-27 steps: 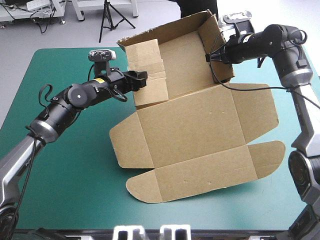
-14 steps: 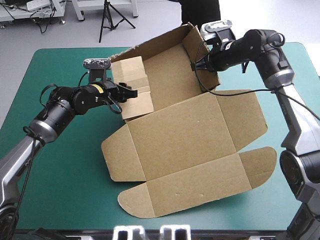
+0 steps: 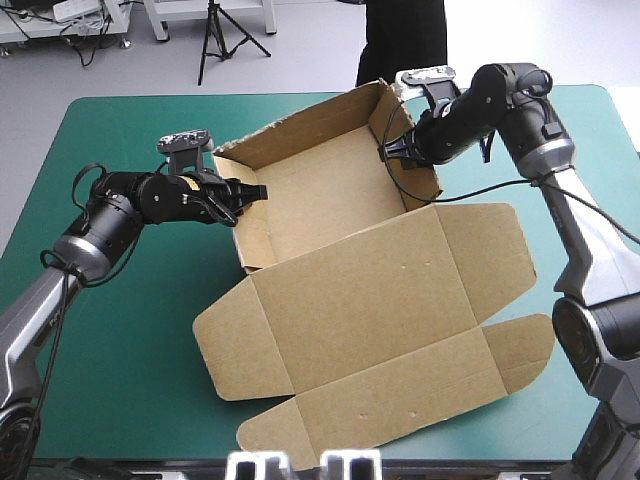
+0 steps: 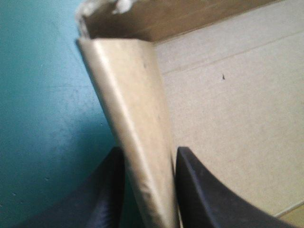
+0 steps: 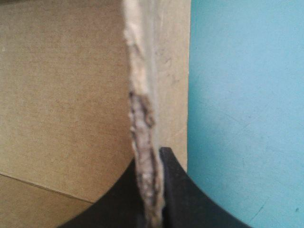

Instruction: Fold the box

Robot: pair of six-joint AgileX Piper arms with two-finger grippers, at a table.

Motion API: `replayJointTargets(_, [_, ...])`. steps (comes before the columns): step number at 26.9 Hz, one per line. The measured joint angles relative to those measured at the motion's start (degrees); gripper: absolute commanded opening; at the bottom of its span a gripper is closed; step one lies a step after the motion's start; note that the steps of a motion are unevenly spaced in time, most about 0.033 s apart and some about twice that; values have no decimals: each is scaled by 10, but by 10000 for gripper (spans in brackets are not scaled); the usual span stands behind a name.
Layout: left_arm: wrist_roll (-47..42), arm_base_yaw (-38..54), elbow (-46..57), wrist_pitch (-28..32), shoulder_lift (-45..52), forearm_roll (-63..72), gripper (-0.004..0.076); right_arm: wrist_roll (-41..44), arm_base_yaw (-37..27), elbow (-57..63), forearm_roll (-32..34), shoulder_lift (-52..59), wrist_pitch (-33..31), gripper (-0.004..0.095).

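Note:
The brown box (image 3: pixel 330 185) stands as an open tray at the far middle of the table. Its walls are raised, and its lid (image 3: pixel 370 300) lies flat toward the near edge with the flaps spread. My left gripper (image 3: pixel 250 192) is closing on the tray's left wall. In the left wrist view my gripper (image 4: pixel 149 190) has one black finger on each side of the doubled wall (image 4: pixel 130 109). My right gripper (image 3: pixel 395 150) is shut on the right wall near its middle. The right wrist view shows that gripper (image 5: pixel 149 199) pinching the wall's raw edge (image 5: pixel 140 95).
The teal-green cover (image 3: pixel 120 350) shows to the left of the box and along the right side. The lid's rounded front flap (image 3: pixel 400 400) lies close to the table's near edge.
The box has slid left and turned a little, both grippers moving with it. The left side flap that stood inside the tray is now folded down into a wall.

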State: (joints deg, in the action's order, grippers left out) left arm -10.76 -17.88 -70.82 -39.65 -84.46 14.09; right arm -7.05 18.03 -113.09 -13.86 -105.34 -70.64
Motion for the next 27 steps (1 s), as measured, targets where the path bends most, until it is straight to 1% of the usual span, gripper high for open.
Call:
replayJointTargets(1, [9,1,0,1,-3,10,103,1,0,0,3,-3,0,-18])
replayJointTargets(4, [49,6,1,6,-22,43,62,3,-3,0,14,-18,0,-18])
replayJointTargets(7, [79,7,1,7,-28,47,-10,-1,-3,0,20,-26,0,-17])
replayJointTargets(10, [108,8,1,5,-29,47,-8,-7,-3,0,26,-36,0,-17])
replayJointTargets(13, [119,11,-30,-27,-46,40,-8,-7,1,5,38,-38,0,-17])
replayJointTargets(15, [123,11,-71,-65,-70,28,-8,-7,6,14,50,-38,0,-17])
replayJointTargets(18, [125,8,-147,-142,-118,0,-8,-4,9,39,54,-38,0,-17])
replayJointTargets(22, [122,-21,-237,-238,-181,-64,-8,0,9,87,54,-38,0,-17])
replayJointTargets(24, [118,-39,-265,-272,-205,-91,-8,0,9,112,55,-38,0,-17])
replayJointTargets(27, [108,-64,-280,-297,-229,-116,-8,4,10,154,61,-30,0,-17])
